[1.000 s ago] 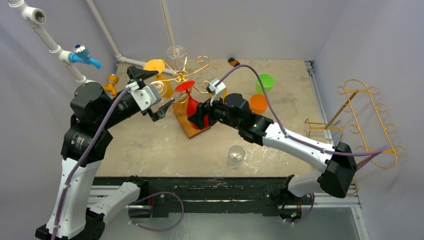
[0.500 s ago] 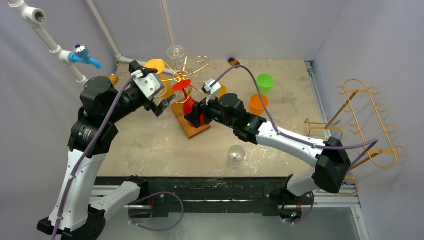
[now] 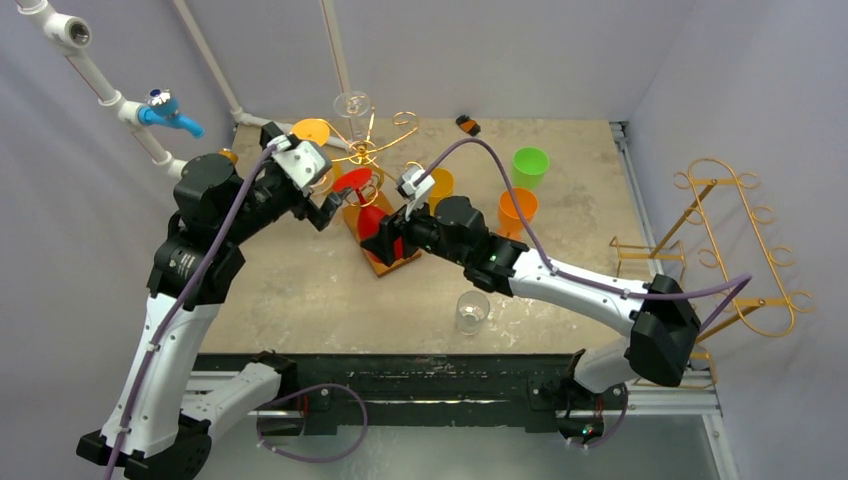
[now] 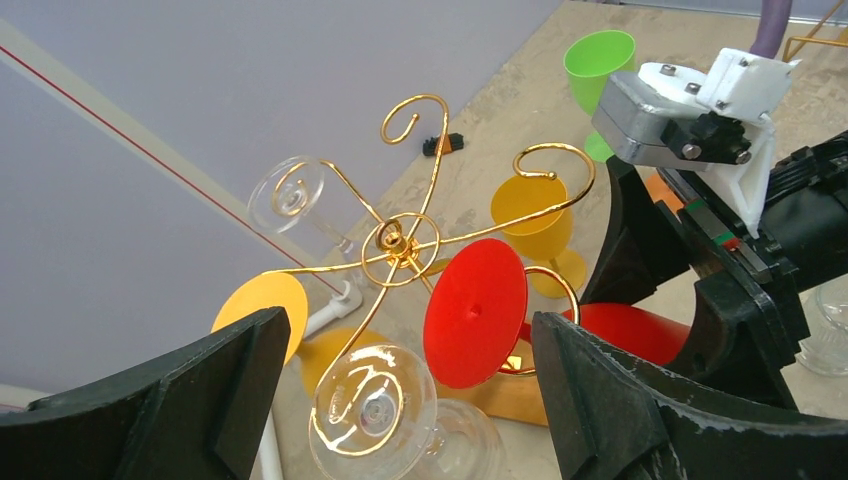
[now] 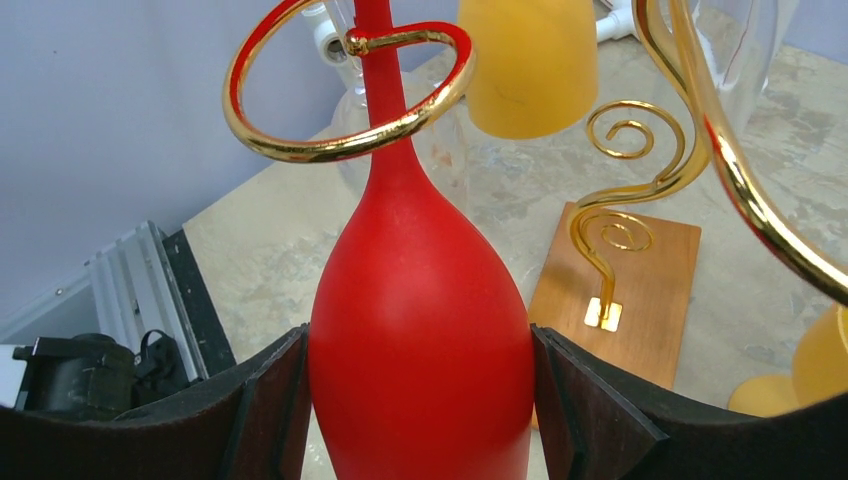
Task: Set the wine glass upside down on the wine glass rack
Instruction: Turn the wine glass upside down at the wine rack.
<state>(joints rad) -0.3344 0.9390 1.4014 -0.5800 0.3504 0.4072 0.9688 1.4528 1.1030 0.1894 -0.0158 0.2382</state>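
Observation:
The red wine glass (image 5: pixel 420 330) hangs upside down, its stem passing through a gold loop (image 5: pixel 340 148) of the wine glass rack (image 3: pixel 365 152). My right gripper (image 5: pixel 420 410) is shut on its bowl, one pad on each side. From above, the red glass (image 3: pixel 368 216) sits over the rack's wooden base (image 3: pixel 385 258), with my right gripper (image 3: pixel 385 235) on its right. My left gripper (image 4: pixel 410 400) is open beside the rack, empty, facing the glass's red foot (image 4: pixel 475 310) and a clear glass (image 4: pixel 370 410) hung on the rack.
A yellow glass and another clear glass (image 3: pixel 352 103) hang on the rack. An orange cup (image 3: pixel 517 208), a green cup (image 3: pixel 530 163) and a clear tumbler (image 3: pixel 472 310) stand on the table. A second gold rack (image 3: pixel 735 235) leans at the right; a pipe with a blue tap (image 3: pixel 170 110) stands at back left.
My right gripper has carried the red glass left and forward, closer under the rack's loop. My left arm has come down and swung nearer the rack, still open.

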